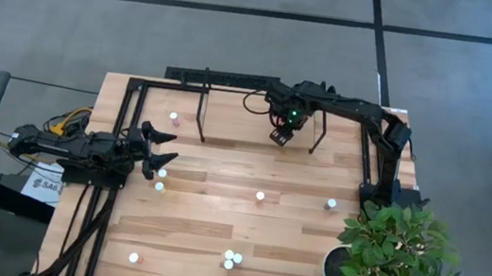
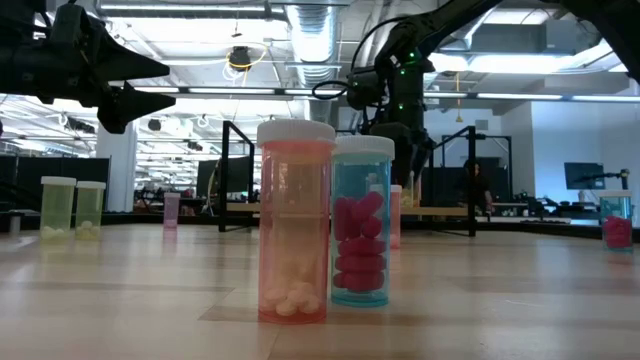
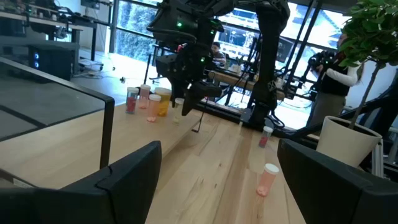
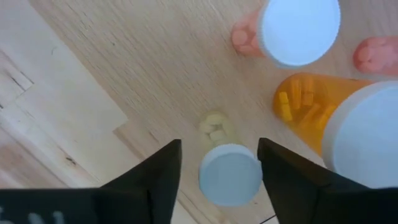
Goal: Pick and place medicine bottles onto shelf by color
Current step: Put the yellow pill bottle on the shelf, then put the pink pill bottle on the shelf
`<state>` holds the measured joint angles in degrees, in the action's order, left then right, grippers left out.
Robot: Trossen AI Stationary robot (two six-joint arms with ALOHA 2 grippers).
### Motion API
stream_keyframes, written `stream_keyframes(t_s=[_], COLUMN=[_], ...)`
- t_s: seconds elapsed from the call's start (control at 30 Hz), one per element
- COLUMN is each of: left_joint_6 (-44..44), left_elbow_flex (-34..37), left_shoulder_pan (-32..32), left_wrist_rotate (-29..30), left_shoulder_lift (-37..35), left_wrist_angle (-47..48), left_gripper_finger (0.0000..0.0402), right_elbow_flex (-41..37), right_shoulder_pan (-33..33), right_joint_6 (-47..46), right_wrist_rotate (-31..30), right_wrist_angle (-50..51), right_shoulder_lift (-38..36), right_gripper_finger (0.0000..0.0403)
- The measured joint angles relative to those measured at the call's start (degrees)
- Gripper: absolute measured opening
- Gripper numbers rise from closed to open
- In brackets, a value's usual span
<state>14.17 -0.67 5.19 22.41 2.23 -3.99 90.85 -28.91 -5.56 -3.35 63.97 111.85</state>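
Right gripper [image 4: 217, 163] points down over the shelf [image 4: 93, 68], fingers parted a bit with a gap on the left side of a white-capped yellowish pill bottle [image 4: 229, 173] standing upright between them, so it's let go, not clamped. Just past the fingertips stand an orange bottle [image 4: 311, 112] with a big white cap and a pink bottle [image 4: 292, 31], all on the light wood board. Left gripper [image 1: 161, 149] hangs wide open and empty at the table's left side, a white-capped bottle [image 1: 160, 186] near it, more bottles scattered across the tabletop [image 1: 217, 211].
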Motion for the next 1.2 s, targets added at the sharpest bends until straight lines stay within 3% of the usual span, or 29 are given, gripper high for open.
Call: stream_keyframes(t_s=[0.2, 0.8, 0.97, 1.2], left_joint_6=[0.00, 0.01, 0.00, 0.00], left_elbow_flex=[0.00, -0.01, -0.02, 0.00], left_shoulder_pan=[0.02, 0.01, 0.02, 0.02], left_wrist_rotate=[0.00, 0.00, 0.00, 0.00], left_shoulder_lift=[0.01, 0.00, -0.01, -0.01], left_wrist_angle=[0.00, 0.02, 0.02, 0.02], left_gripper_finger=[0.0311, 0.0311, 0.0311, 0.0311], right_elbow_flex=[0.00, 10.82, 15.46, 18.42], right_shoulder_pan=[0.00, 1.36, 4.00, 9.18], right_joint_6=[-1.36, -6.75, -15.55, -37.88], right_wrist_rotate=[-0.11, -5.24, -7.24, -6.24], right_wrist_angle=[0.14, 16.05, 22.58, 26.03], right_shoulder_lift=[0.00, -0.02, -0.02, -0.04], right_gripper_finger=[0.0264, 0.0265, 0.0265, 0.0265])
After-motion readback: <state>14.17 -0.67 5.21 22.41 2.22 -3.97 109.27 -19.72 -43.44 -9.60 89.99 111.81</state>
